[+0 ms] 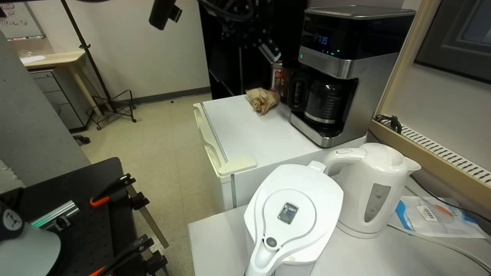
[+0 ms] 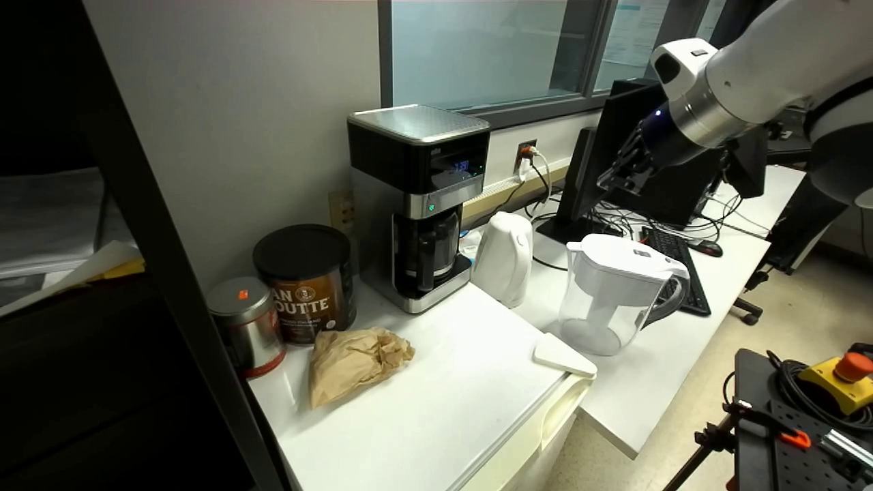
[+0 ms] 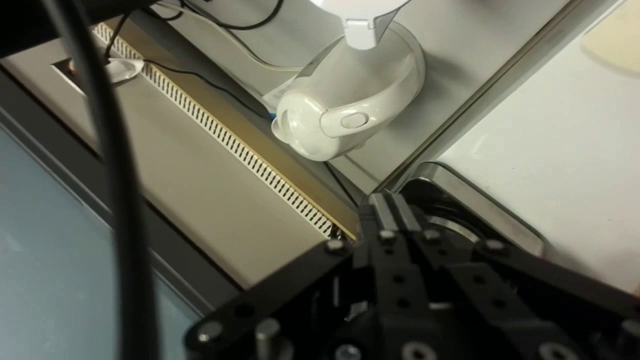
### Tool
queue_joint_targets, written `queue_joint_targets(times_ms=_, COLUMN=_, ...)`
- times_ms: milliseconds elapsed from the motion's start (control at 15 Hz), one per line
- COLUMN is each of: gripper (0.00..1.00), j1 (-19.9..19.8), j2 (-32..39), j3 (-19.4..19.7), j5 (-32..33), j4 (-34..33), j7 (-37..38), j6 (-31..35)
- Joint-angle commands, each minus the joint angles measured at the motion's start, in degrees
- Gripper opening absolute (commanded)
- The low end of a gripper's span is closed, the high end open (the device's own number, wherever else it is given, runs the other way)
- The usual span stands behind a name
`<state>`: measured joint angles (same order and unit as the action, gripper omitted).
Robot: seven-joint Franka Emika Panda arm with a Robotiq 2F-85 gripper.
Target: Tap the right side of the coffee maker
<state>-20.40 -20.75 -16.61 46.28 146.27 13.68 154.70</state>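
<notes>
The gripper (image 3: 389, 200) is closed up, its two fingers (image 3: 384, 212) side by side with only a thin dark line between them, and it has hold of nothing; it hangs in mid-air, clearly apart from the coffee maker (image 2: 409, 198) in an exterior view. The coffee maker stands on the white unit (image 2: 450, 389), its carafe (image 1: 326, 99) seated inside it (the glass is dark, so I cannot tell how full it is). Just beside it, on the white table (image 2: 634, 395), stands the kettle (image 1: 362, 191), lid down, contents hidden; the filter pitcher (image 2: 600, 293) near it is lidded too, with a clear lower body whose contents I cannot make out. On the coffee maker's other side are a black-lidded coffee can (image 2: 310, 286) and a silver-topped tin (image 2: 252, 327), both covered, with a crumpled paper bag (image 2: 354, 361) in front. The arm (image 2: 771, 75) slopes down from the upper right in an exterior view, and the gripper points down to the left. In the wrist view the fingers overlap the lower part of the coffee maker by line of sight.
</notes>
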Motion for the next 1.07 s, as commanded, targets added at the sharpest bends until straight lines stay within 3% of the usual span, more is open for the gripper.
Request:
queue_joint_targets(times_ms=0, gripper=0.04, j1=-5.2, j2=6.7, j3=-4.9, j5=9.8, j4=-7.0, j7=9.4, j6=-0.2)
queue_joint_targets(times_ms=400, gripper=0.02, j1=-7.0, j2=16.3, j3=-7.6, j5=21.0, j4=-15.3, j7=19.3, j6=-0.5)
queue_joint_targets(times_ms=1000, gripper=0.03, j1=-5.1, j2=29.2, j3=-8.0, j5=27.5, j4=-26.1, j7=23.5, j6=-0.6)
